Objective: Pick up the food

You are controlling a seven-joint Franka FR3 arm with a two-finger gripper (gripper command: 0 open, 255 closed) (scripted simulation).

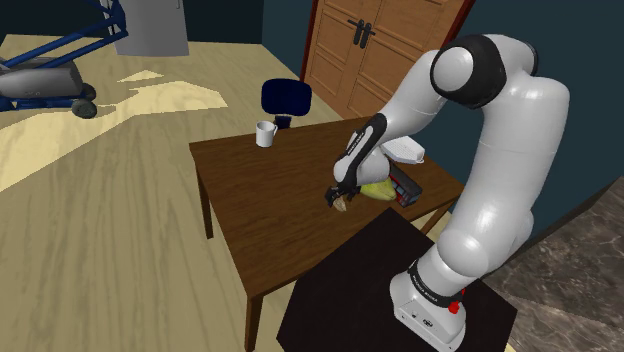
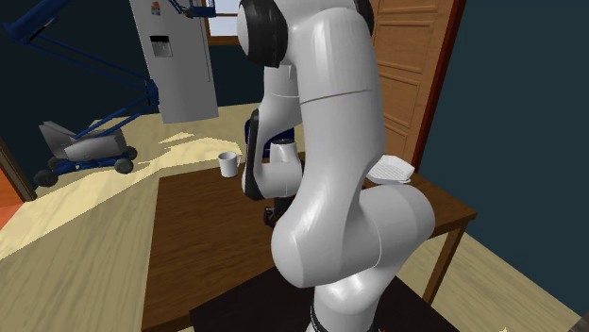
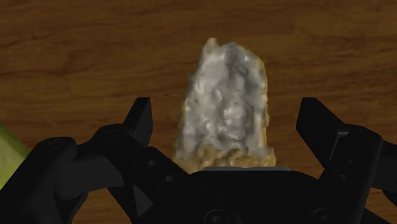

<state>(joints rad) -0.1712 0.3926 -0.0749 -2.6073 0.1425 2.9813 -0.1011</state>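
Black hand (image 3: 226, 113) hangs released, fingers flanking a grey-topped food piece (image 3: 224, 95) (not touching) on the wooden bench (image 3: 70, 44); shutting too high could clip only its top.

Dim indoor render, bright sun patches on the pale floor (image 1: 170, 97), soft sheen on the white arm (image 1: 510, 130)

On the tabletop (image 1: 260, 215) there is one piece of food (image 3: 226, 95), one white mug (image 1: 265, 134) by the far corner, one yellow-green thing (image 1: 380, 189), one red-and-black thing (image 1: 406, 187) and one white thing (image 1: 406, 152) at the edge. Beyond the tabletop are one dark blue thing (image 1: 286, 97), one double door (image 1: 375, 50) and one fridge (image 2: 179, 61).
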